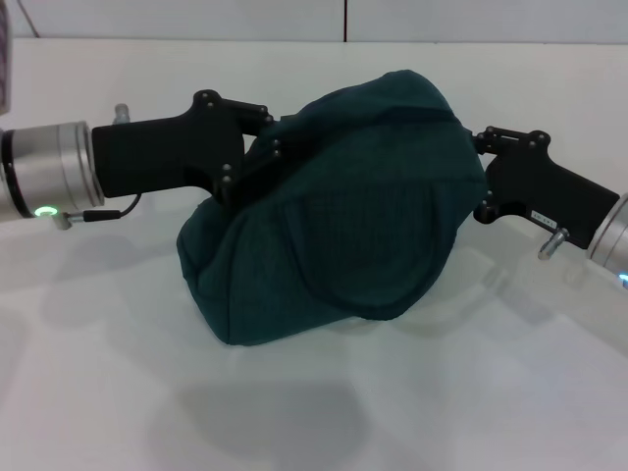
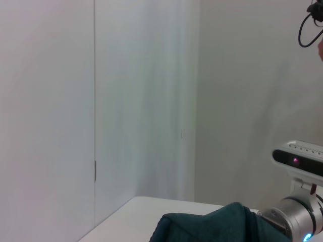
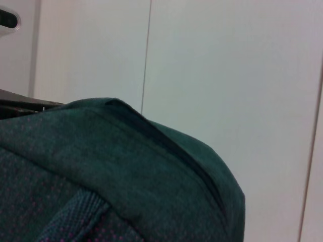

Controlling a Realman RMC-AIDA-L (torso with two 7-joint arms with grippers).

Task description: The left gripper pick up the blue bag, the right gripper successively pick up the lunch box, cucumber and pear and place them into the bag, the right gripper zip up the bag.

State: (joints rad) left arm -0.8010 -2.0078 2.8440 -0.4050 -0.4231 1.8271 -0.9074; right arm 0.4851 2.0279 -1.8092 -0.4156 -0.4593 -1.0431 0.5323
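From the head view I see the blue bag (image 1: 343, 211) sitting on the white table (image 1: 118, 392), bulging and tipped, with its lower corner toward seven o'clock and its rounded top toward one o'clock. One loop handle lies flat across the front face as a curved outline.

My left tool (image 1: 265, 147) comes in from nine o'clock, and its black fingers meet the upper left edge of the bag; the fabric bunches around them, so it appears clamped on the cloth there. My right tool (image 1: 478, 147) comes in from three o'clock and touches the bag's upper right edge. Its fingertips are buried against the fabric, and I cannot tell whether they are wide or narrow.

In the left wrist view only a hump of the bag (image 2: 212, 227) shows low down, with the silver wrist of the other arm just beside it and a bare white wall behind. The right wrist view is filled at the lower left by the bag's cloth (image 3: 101, 166), a seam ridge running across it and a strip of woven handle at the lower edge.
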